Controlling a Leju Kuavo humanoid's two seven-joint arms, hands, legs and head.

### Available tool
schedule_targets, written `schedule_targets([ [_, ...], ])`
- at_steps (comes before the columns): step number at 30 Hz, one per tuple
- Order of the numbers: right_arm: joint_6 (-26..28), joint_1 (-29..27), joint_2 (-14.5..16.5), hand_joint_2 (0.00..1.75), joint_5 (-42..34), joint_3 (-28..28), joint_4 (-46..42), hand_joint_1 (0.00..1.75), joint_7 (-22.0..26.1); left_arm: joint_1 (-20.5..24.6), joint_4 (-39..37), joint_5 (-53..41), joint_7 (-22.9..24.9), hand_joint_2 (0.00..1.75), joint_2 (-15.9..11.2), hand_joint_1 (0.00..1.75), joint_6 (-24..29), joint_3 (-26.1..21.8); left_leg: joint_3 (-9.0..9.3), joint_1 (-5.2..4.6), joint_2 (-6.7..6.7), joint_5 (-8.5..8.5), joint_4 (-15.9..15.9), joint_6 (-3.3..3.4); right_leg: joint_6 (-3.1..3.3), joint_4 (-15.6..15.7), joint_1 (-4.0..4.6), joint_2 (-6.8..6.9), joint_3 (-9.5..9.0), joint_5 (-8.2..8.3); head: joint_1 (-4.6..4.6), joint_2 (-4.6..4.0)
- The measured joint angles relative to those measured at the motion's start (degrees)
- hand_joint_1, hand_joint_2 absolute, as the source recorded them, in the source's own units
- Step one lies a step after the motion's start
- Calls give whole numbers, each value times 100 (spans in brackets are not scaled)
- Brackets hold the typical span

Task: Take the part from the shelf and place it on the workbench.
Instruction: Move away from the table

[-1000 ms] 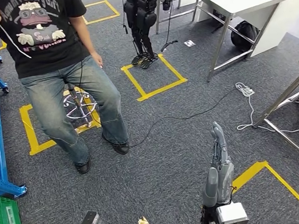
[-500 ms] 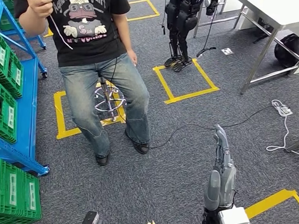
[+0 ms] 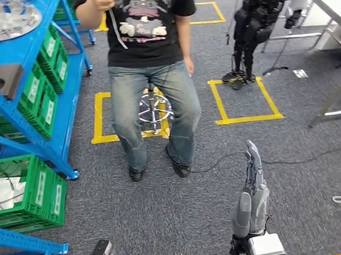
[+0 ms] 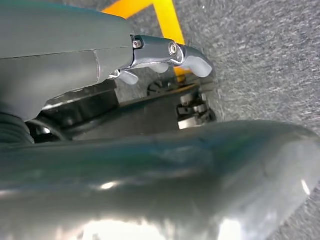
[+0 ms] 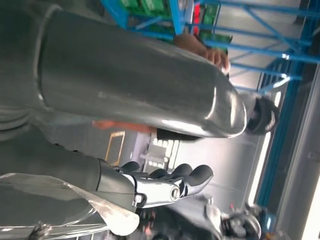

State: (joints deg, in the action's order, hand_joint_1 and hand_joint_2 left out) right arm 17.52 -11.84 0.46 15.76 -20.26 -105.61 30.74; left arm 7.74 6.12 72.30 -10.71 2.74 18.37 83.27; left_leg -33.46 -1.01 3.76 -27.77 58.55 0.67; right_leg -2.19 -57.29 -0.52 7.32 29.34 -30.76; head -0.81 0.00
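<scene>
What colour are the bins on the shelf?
Green bins with white labels, on the blue shelf; head view shows them best.

Blue shelf [image 3: 63, 110] painted metal; green crates [image 3: 39, 187] ribbed plastic; carpet [image 3: 166, 211] rough grey pile; right hand [image 3: 251, 197] matt grey plastic.

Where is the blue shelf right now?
In the head view, the blue shelf fills the left side, holding green bins, just left of the seated person.

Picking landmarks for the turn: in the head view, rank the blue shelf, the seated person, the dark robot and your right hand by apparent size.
1. blue shelf
2. person, looks close to the shelf, so that order is unsure
3. dark robot and right hand: look alike, with the hand much nearer the camera
</scene>
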Motion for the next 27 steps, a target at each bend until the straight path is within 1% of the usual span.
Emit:
schedule_targets([
  [1, 1, 9, 0, 0, 1, -3, -1, 0, 0, -10, 0, 9, 0, 0, -2, 0, -1, 0, 3, 8, -71, 9, -10, 32, -31, 7, -9, 55, -8, -23, 4, 1],
  [2, -1, 25, 0, 0, 3, -5, -1, 0, 0, -24, 0, 19, -1, 0, -5, 0, -1, 0, 18, 16, -144, 16, -32, 64, -58, -30, -21, -5, -7, -79, 11, 1],
  [3, -2, 40, 0, 0, 6, -8, -1, 0, 4, -31, 0, 27, -2, 0, -9, 0, -1, 0, 35, 28, -215, 26, -53, 99, -78, -166, -34, -138, 43, -180, 24, 2],
  [4, -3, 49, 0, 0, 8, -9, -1, 0, 5, -30, 0, 29, -3, 0, -12, 0, -1, 0, 51, 41, -281, 34, -68, 130, -89, -423, -43, -324, 163, -326, 39, 2],
  [5, -4, 52, 0, 0, 9, -9, 1, 0, 6, -23, 0, 30, -4, 0, -11, 0, -2, 0, 52, 39, -344, 34, -69, 151, -90, -773, -46, -517, 328, -489, 56, 1],
  [6, -4, 49, 0, 0, 9, -9, 3, 0, 6, -15, 0, 31, -4, 0, -9, 0, -2, 0, 50, 38, -396, 34, -69, 168, -87, -1082, -46, -617, 486, -621, 65, 1],
  [7, -4, 42, 0, 0, 8, -9, 5, 0, 4, -11, 0, 31, -4, 0, -6, 0, -3, 0, 50, 35, -430, 33, -68, 175, -87, -1295, -45, -661, 600, -702, 69, 0],
  [8, -4, 39, 0, 0, 8, -9, 6, 0, 4, -10, 0, 31, -4, 0, -3, 0, -3, 0, 49, 34, -446, 32, -68, 178, -86, -1390, -44, -674, 652, -735, 71, 0],
  [11, -4, 39, 0, 0, 8, -9, 7, 0, 4, -10, 0, 31, -4, 0, -3, 0, -3, 0, 49, 33, -455, 32, -68, 178, -86, -1437, -43, -679, 679, -748, 71, 0],
  [13, -4, 39, 0, 0, 8, -9, 9, 0, 3, -12, 0, 31, -4, 0, -3, 0, -3, 0, 52, 29, -511, 30, -66, 180, -83, -1640, -38, -698, 813, -776, 69, 0],
  [14, -4, 42, 0, 0, 8, -9, 12, 0, 3, -14, 0, 34, -4, 0, -3, 0, -4, 0, 66, 27, -615, 27, -64, 179, -65, -1473, -31, -733, 797, -575, 69, 0],
  [15, -4, 48, -1, 0, 8, -9, 14, 0, 3, -13, 0, 38, -4, 0, -2, 0, -4, 0, 59, 33, -774, 23, -53, 154, -33, -1124, -31, -868, 688, -346, 69, 1],
  [17, -7, 64, -1, 0, 8, -10, 16, 0, 3, -20, 0, 47, -4, 0, 0, 0, -4, 0, 37, 64, -1089, 29, -50, 74, 44, -260, -26, -1089, 357, 131, 68, 1],
  [18, -11, 72, -1, 0, 7, -12, 16, 0, 3, -26, 0, 48, -2, 0, -2, 0, -4, 0, 13, 75, -1183, 30, -46, 26, 80, -64, -38, -1140, 257, 166, 64, 1],
  [19, -16, 78, 0, 0, 7, -15, 15, 0, 3, -35, 0, 48, 0, 0, -3, 0, -3, 0, 0, 72, -1129, 7, -19, -5, 107, -30, -42, -1069, 233, 176, 59, 1],
  [20, -19, 81, 0, 0, 6, -19, 15, 0, 3, -37, 0, 48, 2, 0, -4, 0, -3, 0, -45, 62, -999, -66, 87, -36, 137, 3, -49, -989, 204, 183, 47, 1],
  [21, -22, 82, 0, 0, 7, -22, 15, 0, 3, -32, 0, 48, 4, 0, -6, 0, -3, 0, -141, 54, -824, -198, 305, -65, 163, 31, -55, -900, 175, 185, 36, 1],
  [22, -24, 80, 0, 0, 7, -24, 15, 0, 1, -25, 0, 48, 4, 0, -4, 0, -3, 0, -300, 54, -628, -378, 647, -94, 182, 39, -46, -808, 155, 175, 26, 1],
  [23, -26, 77, 0, 0, 7, -24, 15, 0, -1, -19, 0, 48, 4, 0, -4, 0, -3, 0, -491, 67, -521, -556, 1039, -122, 197, 39, -38, -716, 145, 160, 20, 1],
  [24, -28, 76, 0, 0, 7, -24, 15, 0, -3, -15, 0, 48, 4, 0, -7, 0, -3, 0, -655, 81, -473, -675, 1372, -143, 204, 37, -31, -625, 137, 146, 20, 1],
  [25, -30, 76, 0, 0, 6, -24, 15, 0, -5, -15, 0, 49, 4, 0, -10, 0, -3, 0, -746, 93, -454, -699, 1553, -157, 206, 36, -27, -539, 126, 132, 19, 0],
  [26, -32, 77, 0, 0, 6, -25, 15, 0, -6, -19, 0, 49, 4, 0, -15, 0, -3, 0, -718, 100, -441, -601, 1495, -164, 203, 35, -26, -460, 109, 116, 18, 0],
  [27, -33, 78, 0, 0, 6, -25, 15, 0, -7, -24, 0, 49, 4, 0, -19, 0, -3, 1, -579, 102, -415, -414, 1222, -161, 197, 34, -24, -384, 83, 96, 18, 0],
])
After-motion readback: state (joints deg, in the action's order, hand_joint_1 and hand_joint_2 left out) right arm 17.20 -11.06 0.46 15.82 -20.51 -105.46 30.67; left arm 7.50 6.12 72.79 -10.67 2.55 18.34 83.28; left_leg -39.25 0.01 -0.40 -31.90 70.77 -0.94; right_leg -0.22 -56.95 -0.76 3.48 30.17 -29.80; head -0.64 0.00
